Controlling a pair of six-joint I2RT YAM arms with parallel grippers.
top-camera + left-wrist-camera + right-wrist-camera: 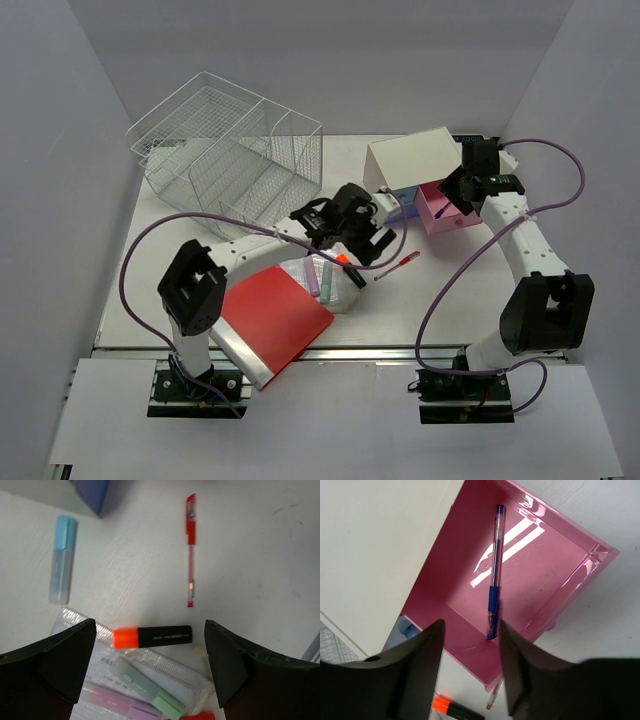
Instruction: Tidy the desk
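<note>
From above, the white counter (380,310) fills the middle of the view. A wire basket (230,150) stands at its far left and a white drawer box (410,160) at its far right. The loose stationery is gathered at the centre, within reach of both arms. A red notebook (275,315) lies near the front edge, and a clear pouch (330,285) of markers lies just beside it. The left arm (250,245) reaches over that pouch, while the right arm (520,240) bends back over the pulled-out pink drawer (450,212).

In the left wrist view, the left jaws stand wide apart and hold nothing. An orange highlighter (152,636) lies crosswise between them, on the edge of the pouch. That placement suggests it is the next thing to be picked up. A green highlighter (145,687) and a purple highlighter (120,705) are inside the pouch. A red pen (190,550) and a light-blue highlighter (62,560) lie apart from it on the bare counter, so they are not yet sorted.

In the right wrist view, the right jaws are apart and empty above the pink drawer. A blue pen (495,575) lies flat on the drawer floor and touches neither finger. The drawer is open wide enough to take things from above, so it probably serves as the pen compartment. The red pen would fit beside the blue one. The drawer would have to be pushed shut afterwards.
</note>
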